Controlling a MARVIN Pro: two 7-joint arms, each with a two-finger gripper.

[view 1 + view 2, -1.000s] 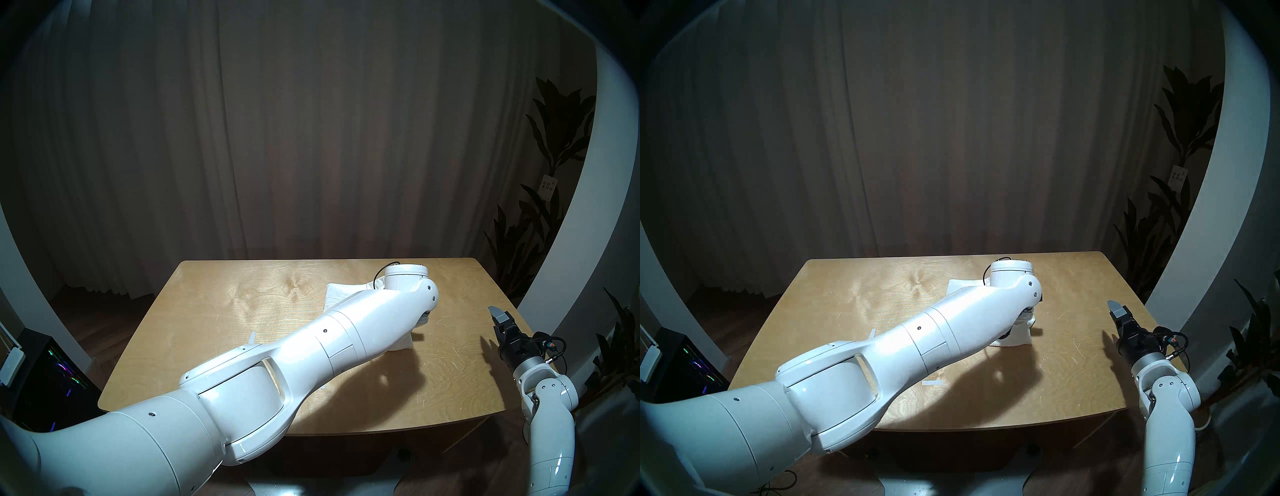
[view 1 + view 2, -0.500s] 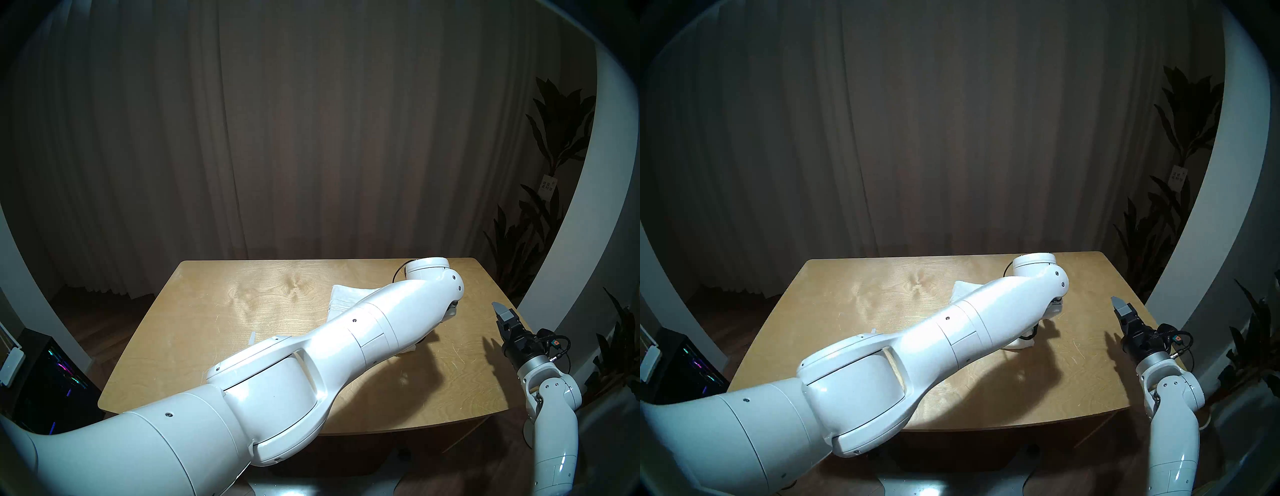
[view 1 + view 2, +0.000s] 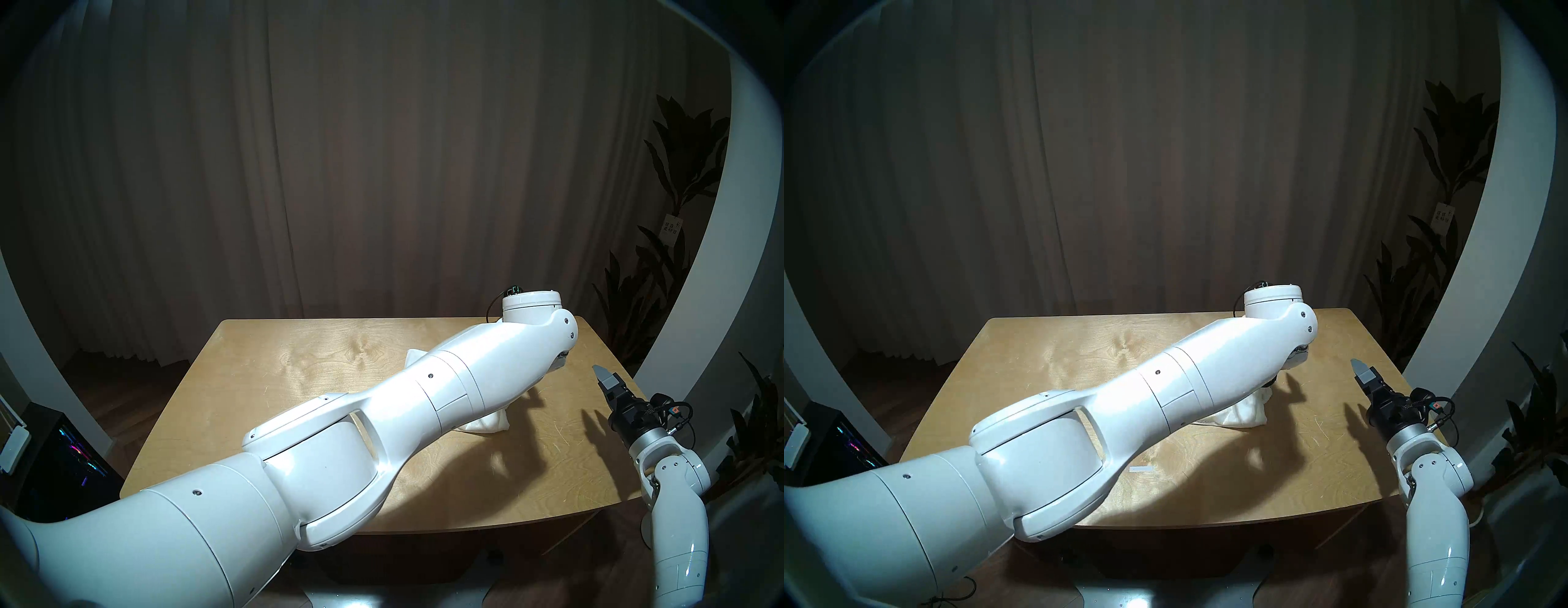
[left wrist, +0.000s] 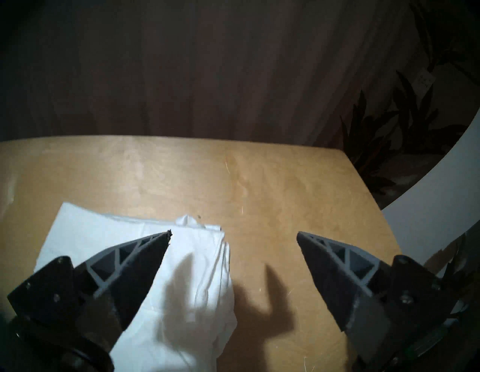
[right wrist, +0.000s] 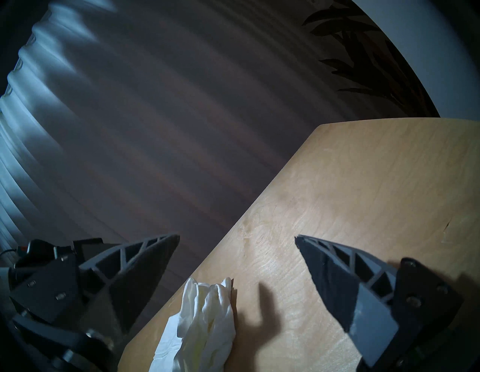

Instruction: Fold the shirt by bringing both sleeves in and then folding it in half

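The white shirt [image 4: 181, 272] lies on the wooden table [image 3: 297, 382] as a folded, wrinkled bundle. No red lettering shows and the sleeves cannot be told apart. In the head views my left arm hides most of it; its near end [image 3: 488, 424] [image 3: 1244, 414] sticks out below the forearm. My left gripper [image 4: 233, 233] is open and empty, above the shirt's right edge. My right gripper [image 3: 604, 375] [image 3: 1361, 368] is open and empty, above the table's right side, to the right of the shirt [image 5: 205, 324].
A small white tape strip [image 3: 1142, 468] lies near the table's front. A plant [image 3: 679, 254] stands past the table's right edge. A dark computer case [image 3: 63, 467] stands left of the table. A curtain hangs behind.
My left arm carried the cloth's end to the right, then let go and rose. The shirt's near end now rests on the table. My right gripper shifted slightly.
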